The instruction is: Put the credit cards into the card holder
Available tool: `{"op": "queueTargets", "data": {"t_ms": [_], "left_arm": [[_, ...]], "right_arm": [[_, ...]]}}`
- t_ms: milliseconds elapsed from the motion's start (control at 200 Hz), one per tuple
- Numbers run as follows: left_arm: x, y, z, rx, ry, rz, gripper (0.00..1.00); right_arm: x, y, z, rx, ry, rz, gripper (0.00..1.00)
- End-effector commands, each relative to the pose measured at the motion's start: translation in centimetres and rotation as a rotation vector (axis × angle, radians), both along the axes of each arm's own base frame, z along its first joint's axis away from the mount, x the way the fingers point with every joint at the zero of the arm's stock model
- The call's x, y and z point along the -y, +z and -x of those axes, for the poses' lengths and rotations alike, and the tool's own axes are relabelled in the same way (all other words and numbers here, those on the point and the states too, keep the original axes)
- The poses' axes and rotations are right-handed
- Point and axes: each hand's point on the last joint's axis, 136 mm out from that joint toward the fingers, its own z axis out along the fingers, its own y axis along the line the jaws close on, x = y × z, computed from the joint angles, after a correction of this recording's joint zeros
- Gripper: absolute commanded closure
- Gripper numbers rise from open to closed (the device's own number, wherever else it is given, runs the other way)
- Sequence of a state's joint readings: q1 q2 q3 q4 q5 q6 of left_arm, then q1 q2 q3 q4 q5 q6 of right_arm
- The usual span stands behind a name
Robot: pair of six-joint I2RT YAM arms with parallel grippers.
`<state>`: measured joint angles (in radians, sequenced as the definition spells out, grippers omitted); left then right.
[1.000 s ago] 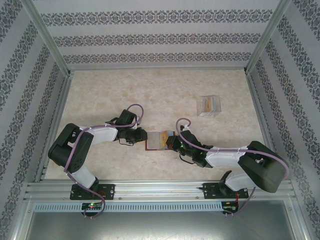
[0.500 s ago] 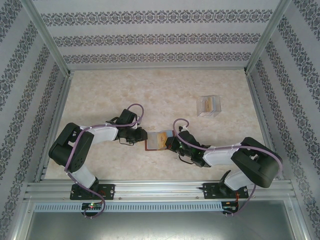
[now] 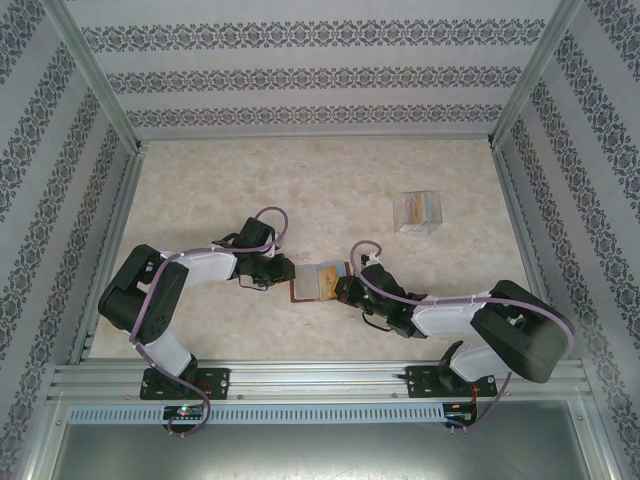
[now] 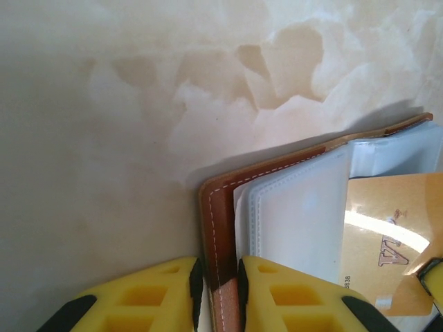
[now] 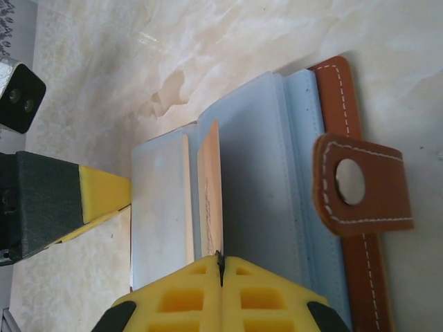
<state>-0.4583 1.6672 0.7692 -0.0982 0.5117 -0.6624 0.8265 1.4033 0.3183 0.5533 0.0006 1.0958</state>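
Progress check: I'd call it mid-insert on one card, not finished. The right claw (image 5: 220, 266) has its yellow fingers pressed together on the near edge of an orange card (image 5: 209, 187). That card stands edge-up straight ahead of the fingertips, tucked in among the clear sleeves (image 5: 249, 173) of the open card holder (image 5: 336, 97). Whether it's actually down inside a pocket or only lying between two sleeves, I can't tell. Since it's gripped, I'd guess it needs a final push and a release.

There's a second thin orange line just left of the held card. It might be another card already in, or just a sleeve edge.

Out to the right of the claw are the brown cover and its strap tab (image 5: 360, 187) with the round metal snap, lying flat on the table (image 5: 173, 55).

The left claw (image 4: 220, 273) is nearly closed, pinching the brown stitched cover of the card holder (image 4: 214, 207) between its fingers, so it's basically pinning the wallet open. The sleeves fan out to the right of it, with the orange card (image 4: 387, 242) lying across them.

From overhead, the two claws face each other with the card holder (image 3: 318, 282) between them. Well away, beyond the right claw (image 3: 345, 285), sits a clear box (image 3: 418, 212) with something pale yellow inside, possibly more cards to go, though it's too small to say.
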Motion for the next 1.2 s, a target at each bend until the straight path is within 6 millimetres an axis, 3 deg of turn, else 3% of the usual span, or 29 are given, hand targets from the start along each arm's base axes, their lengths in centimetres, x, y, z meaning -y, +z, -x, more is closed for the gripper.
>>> {"op": "queueTargets", "data": {"t_ms": [0,585,904,1194], "left_arm": [[0.9,-1.2,1.1,-0.042,-0.032,-0.011,0.76],[0.8,-1.2,0.9,-0.039,-0.027,-0.023,0.76],[0.8,-1.1,0.9,-0.041,-0.027,-0.026,0.76],[0.7,-0.9,0.9,-0.041,-0.025,-0.028,0.76]], "right_arm": [[-0.1,-0.5,-0.1,-0.005,0.015,0.004,1.00],[-0.3,2.3,-0.8,0.068,0.014,-0.065,1.00],[-0.9,0.0,-0.9,0.030,0.039,-0.042,1.00],[-1.4,-0.1,-1.0,0.026,0.049,-0.056,1.00]]}}
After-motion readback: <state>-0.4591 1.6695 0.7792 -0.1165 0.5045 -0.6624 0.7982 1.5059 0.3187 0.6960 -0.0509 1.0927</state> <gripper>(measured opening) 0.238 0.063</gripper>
